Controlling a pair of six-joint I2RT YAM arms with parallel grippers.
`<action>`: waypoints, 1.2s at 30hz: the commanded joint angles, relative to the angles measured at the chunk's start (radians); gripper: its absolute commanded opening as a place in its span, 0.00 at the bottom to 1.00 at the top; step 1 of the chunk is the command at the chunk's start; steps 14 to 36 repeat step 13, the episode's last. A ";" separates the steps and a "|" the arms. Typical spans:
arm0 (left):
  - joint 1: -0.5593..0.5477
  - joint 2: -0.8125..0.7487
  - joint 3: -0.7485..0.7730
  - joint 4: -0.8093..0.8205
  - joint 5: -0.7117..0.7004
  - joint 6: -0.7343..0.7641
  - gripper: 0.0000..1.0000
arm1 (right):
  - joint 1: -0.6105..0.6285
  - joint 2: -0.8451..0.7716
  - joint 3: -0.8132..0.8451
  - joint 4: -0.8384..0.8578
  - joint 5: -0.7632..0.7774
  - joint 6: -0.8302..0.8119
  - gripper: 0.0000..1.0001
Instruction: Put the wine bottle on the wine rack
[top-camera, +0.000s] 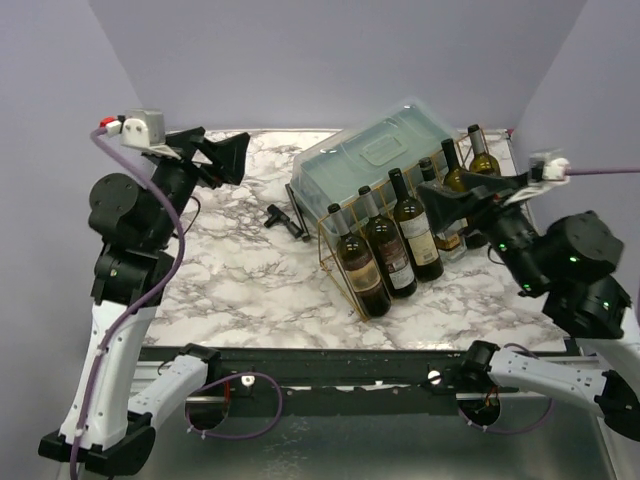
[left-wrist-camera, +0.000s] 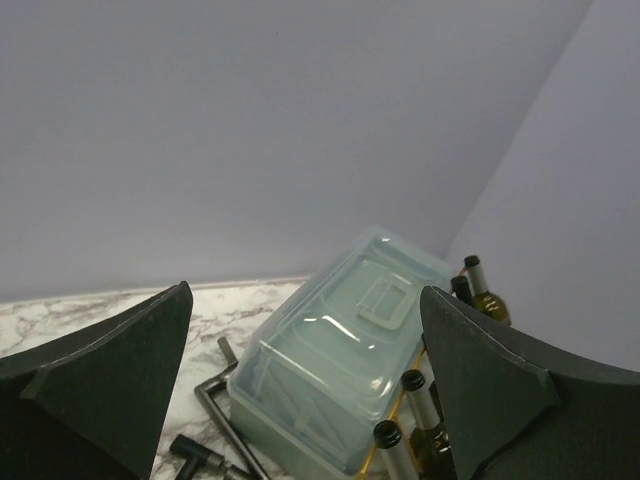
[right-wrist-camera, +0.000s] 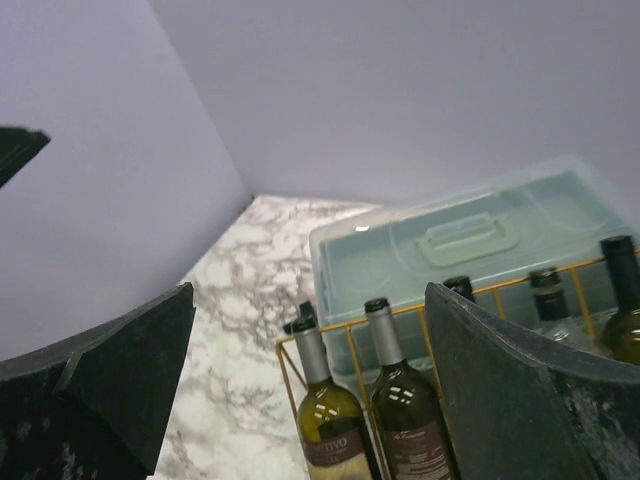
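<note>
wine rack: the gold wire wine rack stands on the marble table, just in front of the see-through plastic box.
wine bottles: i count about six wine bottles leaning in a row in the rack, necks pointing up and back. i see no bottle lying loose on the table.
left gripper: the left gripper is up high at the far left, well away from the rack. its fingers are spread wide and hold nothing.
right gripper: the right gripper is up high, well above the row of bottles. its fingers are spread wide too, with nothing between them.
how far along: i think the job looks done, or very nearly. every bottle i can see sits in the rack and no hand holds one.
what is left: maybe nothing, as the right arm is already clear of the bottles.
hard to see: the right arm covers part of the middle bottles from above. the bottom bars are hidden under the bottles, so i cannot tell if each one rests firmly.
other thing: a black tool lies on the table left of the rack.
</note>
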 joint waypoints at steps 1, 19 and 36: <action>-0.003 -0.041 0.069 -0.076 0.045 -0.068 0.97 | 0.001 -0.069 0.055 -0.008 0.106 -0.098 1.00; -0.003 -0.106 0.146 -0.132 -0.001 -0.097 0.97 | 0.001 -0.174 0.064 0.041 0.155 -0.139 1.00; -0.003 -0.106 0.146 -0.132 -0.001 -0.097 0.97 | 0.001 -0.174 0.064 0.041 0.155 -0.139 1.00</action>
